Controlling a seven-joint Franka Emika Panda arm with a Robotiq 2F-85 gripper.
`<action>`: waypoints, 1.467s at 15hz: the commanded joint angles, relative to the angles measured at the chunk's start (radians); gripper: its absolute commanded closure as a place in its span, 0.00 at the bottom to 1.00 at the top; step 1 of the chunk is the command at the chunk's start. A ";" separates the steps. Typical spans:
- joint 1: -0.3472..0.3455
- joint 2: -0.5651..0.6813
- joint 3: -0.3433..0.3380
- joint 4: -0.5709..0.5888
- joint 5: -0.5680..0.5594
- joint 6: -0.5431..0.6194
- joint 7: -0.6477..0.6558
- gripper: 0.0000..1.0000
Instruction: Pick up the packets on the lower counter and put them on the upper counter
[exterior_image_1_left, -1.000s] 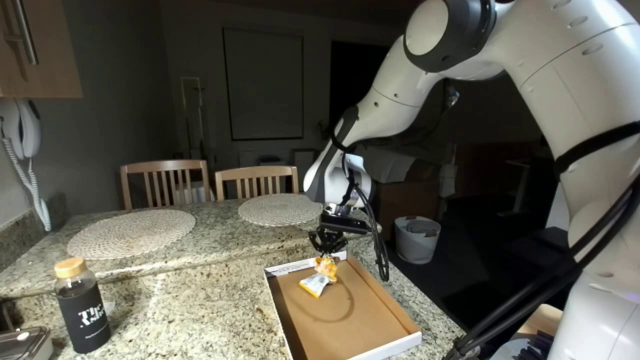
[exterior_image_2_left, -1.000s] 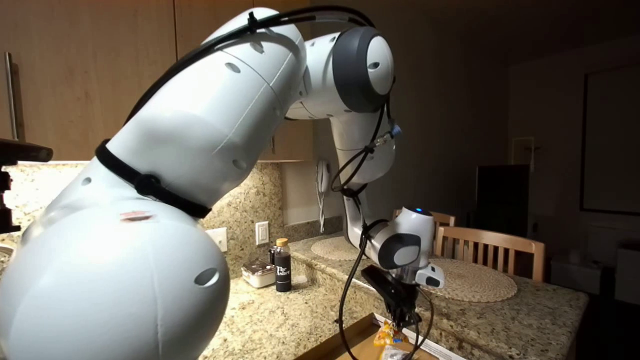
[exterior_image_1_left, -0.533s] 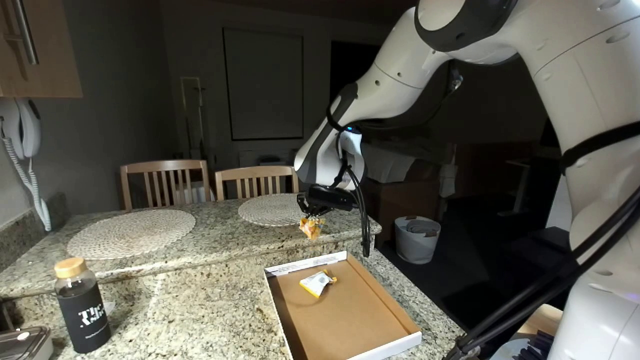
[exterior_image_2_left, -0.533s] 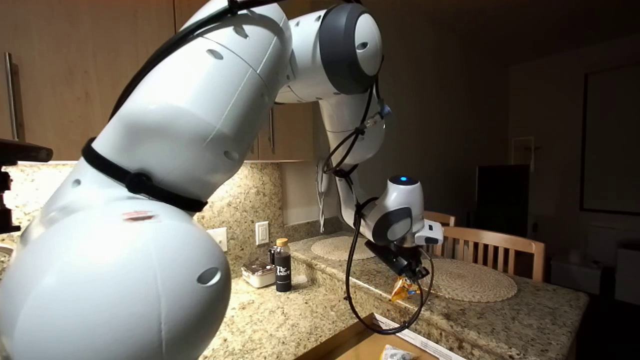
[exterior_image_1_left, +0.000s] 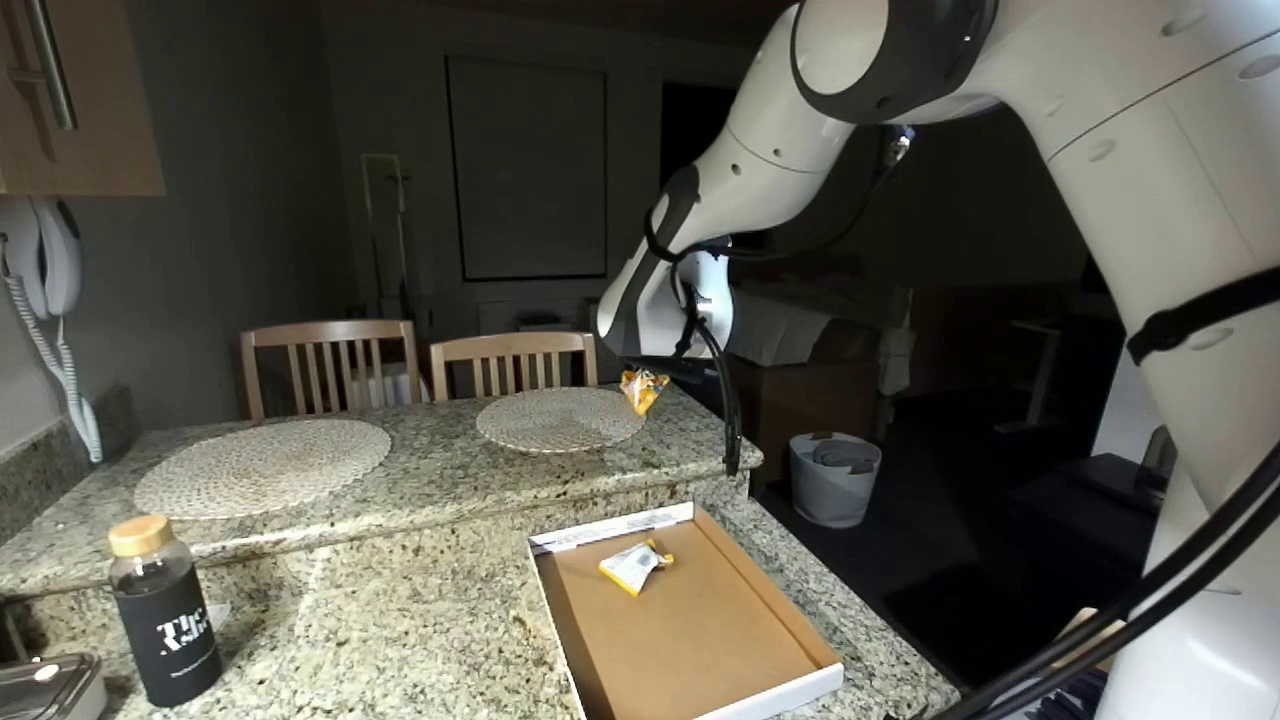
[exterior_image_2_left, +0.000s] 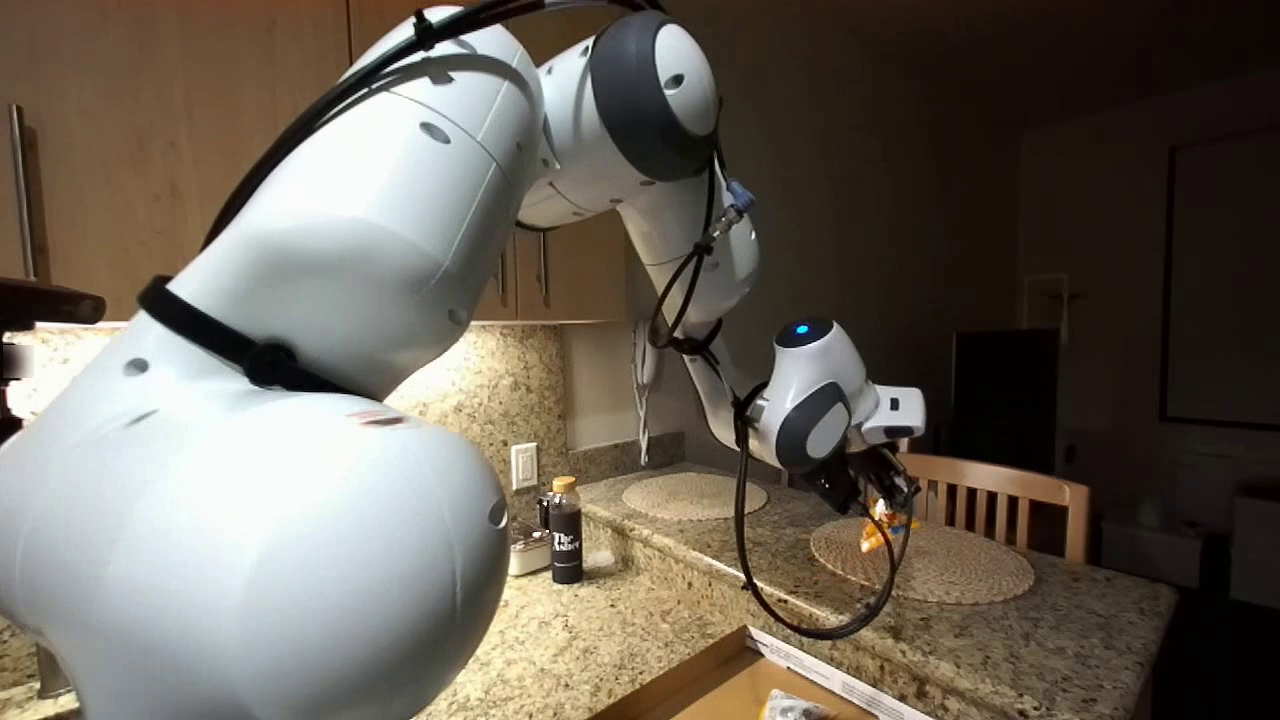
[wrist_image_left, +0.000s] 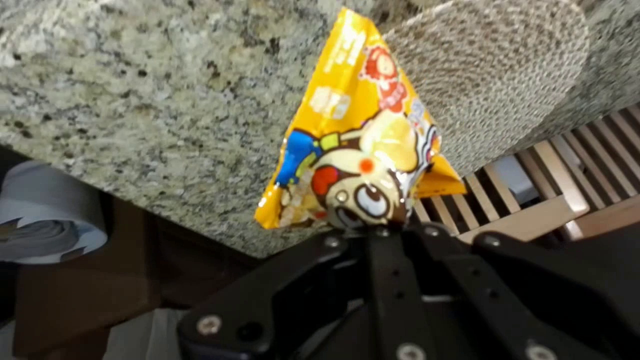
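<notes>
One aloft, one to go

Across the left of an exterior view runs the speckled granite upper counter (exterior_image_1_left: 430, 480). Then a white-and-yellow plastic-looking packet (exterior_image_1_left: 628, 568) lies in the shallow brown cardboard tray (exterior_image_1_left: 700, 650); its crumpled yellow end looks the best hold. Just rightward and higher, a glossy yellow cartoon-printed triangular packet (exterior_image_1_left: 643, 388) hangs over the upper counter, pinched by its broad edge in the black jointed gripper (wrist_image_left: 382, 232). Both should prove light, soft and slippery, perhaps crushable inside.
</notes>
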 joint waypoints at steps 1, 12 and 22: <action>0.130 0.042 -0.151 0.032 0.026 0.003 0.065 0.64; 0.098 0.022 -0.090 0.037 0.004 -0.106 0.058 0.00; 0.108 0.051 -0.095 0.063 0.007 -0.116 0.076 0.00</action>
